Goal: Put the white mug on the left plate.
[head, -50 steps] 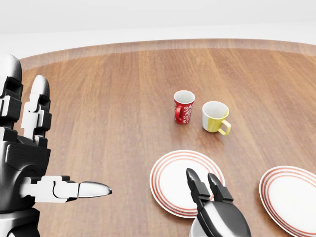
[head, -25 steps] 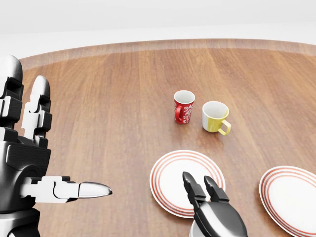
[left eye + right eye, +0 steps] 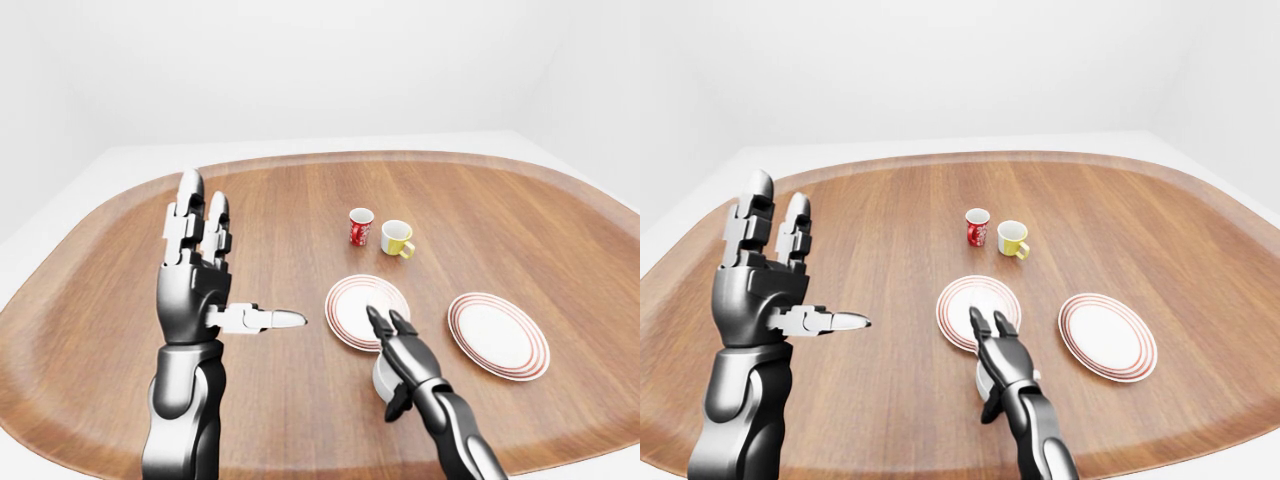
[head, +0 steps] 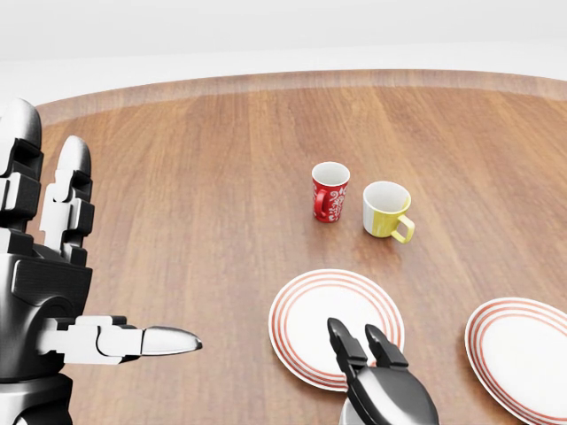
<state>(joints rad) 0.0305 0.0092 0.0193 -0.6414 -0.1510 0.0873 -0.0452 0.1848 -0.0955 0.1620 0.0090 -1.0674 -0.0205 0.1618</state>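
Note:
The white mug [image 3: 381,376] stands on the wooden table just below the left plate [image 4: 306,310], a white plate with red rings, and is mostly hidden under my right hand. My right hand [image 3: 384,320] lies over the mug, its two fingers stretched straight out over the plate's lower rim and its thumb hanging down beside the mug. The fingers are not curled round it. At the left of the views my left hand [image 3: 228,262] is raised, open, fingers up and thumb pointing right, far from the mug.
A red patterned mug [image 4: 330,191] and a yellow mug [image 4: 385,211] stand side by side above the left plate. A second red-ringed plate [image 4: 523,345] lies at the right. The round table's rim [image 3: 330,156] curves along the top.
My right hand has drawn back slightly toward the bottom edge of the head view and a little left. The left hand and the mugs have not moved.

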